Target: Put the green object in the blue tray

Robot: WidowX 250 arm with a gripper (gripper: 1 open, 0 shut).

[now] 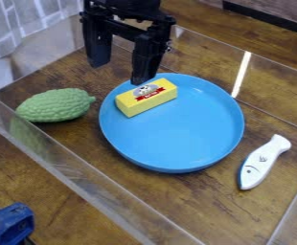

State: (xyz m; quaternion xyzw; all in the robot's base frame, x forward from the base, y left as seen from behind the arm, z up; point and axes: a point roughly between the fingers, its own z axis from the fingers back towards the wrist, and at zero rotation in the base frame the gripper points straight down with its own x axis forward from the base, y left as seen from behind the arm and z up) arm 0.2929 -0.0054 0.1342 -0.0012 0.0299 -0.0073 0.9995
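Note:
The green object [56, 106] is a knobbly oval lump lying on the wooden table, left of the blue tray [190, 139]. The tray is a wide round blue plate with a low rim. A yellow block with a red-white label [148, 96] rests inside it, at the upper left. My gripper [122, 69] hangs at the back, by the tray's far left edge. Its black fingers [142, 59] point down and stand apart, open, with nothing between them.
A white fish-shaped item [262, 161] lies on the table to the right of the tray. A clear plastic wall [61, 163] runs along the front left. Something blue [7, 223] sits outside it at the bottom left corner.

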